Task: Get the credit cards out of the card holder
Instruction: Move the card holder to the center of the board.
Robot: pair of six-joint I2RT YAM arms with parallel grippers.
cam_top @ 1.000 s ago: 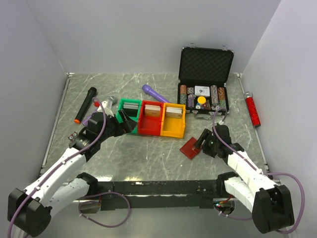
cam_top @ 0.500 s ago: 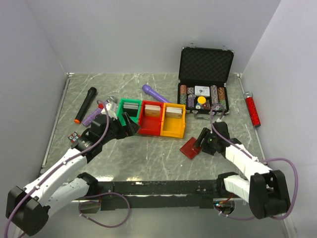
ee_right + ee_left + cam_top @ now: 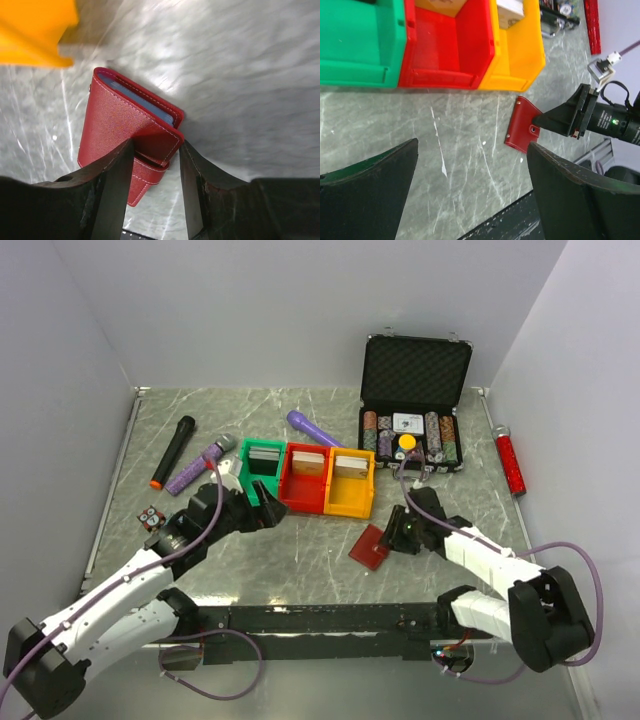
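Observation:
The card holder (image 3: 368, 545) is a small dark-red folded wallet lying on the grey marble table, in front of the yellow bin. My right gripper (image 3: 398, 532) reaches it from the right. In the right wrist view its jaws (image 3: 156, 145) are shut on the near corner of the card holder (image 3: 115, 125), one finger on each side. A pale grey-blue inner layer (image 3: 137, 100) shows at the wallet's edge; the credit cards themselves are hidden. My left gripper (image 3: 262, 508) hangs wide open over bare table, left of the card holder (image 3: 522, 125), with nothing between its fingers (image 3: 472, 150).
Green (image 3: 262, 490), red (image 3: 303, 504) and yellow (image 3: 350, 508) bins stand in a row behind the wallet. An open black chip case (image 3: 412, 370) is at the back right. A red tool (image 3: 510, 462) lies at the right edge; a black microphone (image 3: 172, 452) and purple microphone (image 3: 200, 465) lie left.
My right gripper has narrowed its jaws onto the card holder and slid left with it. My left gripper has drawn back from the green bin toward the near side.

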